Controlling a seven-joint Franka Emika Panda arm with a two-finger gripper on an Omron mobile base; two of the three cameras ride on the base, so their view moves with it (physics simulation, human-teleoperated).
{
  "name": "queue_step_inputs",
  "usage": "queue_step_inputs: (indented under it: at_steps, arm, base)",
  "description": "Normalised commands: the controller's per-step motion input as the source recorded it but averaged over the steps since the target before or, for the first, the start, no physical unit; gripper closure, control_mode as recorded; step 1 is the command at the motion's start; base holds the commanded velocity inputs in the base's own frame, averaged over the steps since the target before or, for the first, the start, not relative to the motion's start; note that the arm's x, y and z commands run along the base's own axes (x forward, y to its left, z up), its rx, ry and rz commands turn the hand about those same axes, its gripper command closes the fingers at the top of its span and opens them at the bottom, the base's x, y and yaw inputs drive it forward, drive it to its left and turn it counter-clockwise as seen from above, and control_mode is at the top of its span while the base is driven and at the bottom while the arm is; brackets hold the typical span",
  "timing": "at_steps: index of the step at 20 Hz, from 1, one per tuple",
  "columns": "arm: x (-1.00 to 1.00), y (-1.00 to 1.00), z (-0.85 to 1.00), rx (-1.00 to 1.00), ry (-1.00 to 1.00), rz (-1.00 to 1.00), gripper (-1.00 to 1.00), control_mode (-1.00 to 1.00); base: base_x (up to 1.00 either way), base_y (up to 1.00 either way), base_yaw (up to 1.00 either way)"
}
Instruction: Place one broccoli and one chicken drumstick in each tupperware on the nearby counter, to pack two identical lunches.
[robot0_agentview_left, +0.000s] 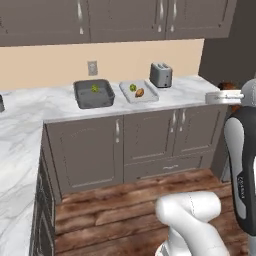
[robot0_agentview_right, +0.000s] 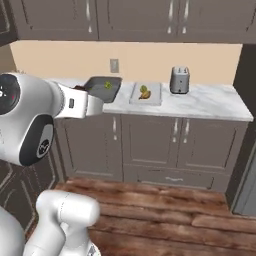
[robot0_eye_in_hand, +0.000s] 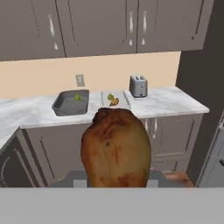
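Observation:
A dark brown chicken drumstick (robot0_eye_in_hand: 116, 148) looms close in the hand view, and my gripper (robot0_agentview_left: 226, 88) is shut on it, out over the floor well short of the counter (robot0_agentview_left: 190, 87); the fingertips are hidden behind the meat. On the counter, the dark grey deep tupperware (robot0_agentview_left: 80, 99) holds one green broccoli (robot0_agentview_left: 94, 88). Right of it, the pale shallow tupperware (robot0_agentview_left: 150, 96) holds a second broccoli (robot0_agentview_left: 133, 87) and a golden-orange chicken drumstick (robot0_agentview_left: 140, 92).
A silver toaster (robot0_agentview_left: 161, 75) stands right of the pale tupperware. Dark cabinet doors (robot0_agentview_left: 150, 140) run below the counter, wall cabinets hang above, and another marble counter run (robot0_agentview_left: 15, 165) extends along the left. A wood floor (robot0_agentview_left: 115, 210) lies between me and the cabinets.

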Motion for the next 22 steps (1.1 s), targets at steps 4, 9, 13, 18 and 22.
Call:
queue_step_inputs:
  at_steps: [4,9,13,18,22]
  arm:
    - [0.00,0.00,0.00,0.00,0.00,0.00,1.00,1.00]
    - [0.00,0.00,0.00,0.00,0.00,0.00,1.00,1.00]
    - [0.00,0.00,0.00,0.00,0.00,0.00,1.00,1.00]
    - [0.00,0.00,0.00,0.00,0.00,0.00,1.00,1.00]
    - [0.00,0.00,0.00,0.00,0.00,0.00,1.00,1.00]
  base:
    - [0.91,0.98,0.08]
    - [1.00,0.33,0.05]
    - [1.00,0.08,0.00]
    - [0.93,0.00,0.00]
    - [0.72,0.05,0.00]
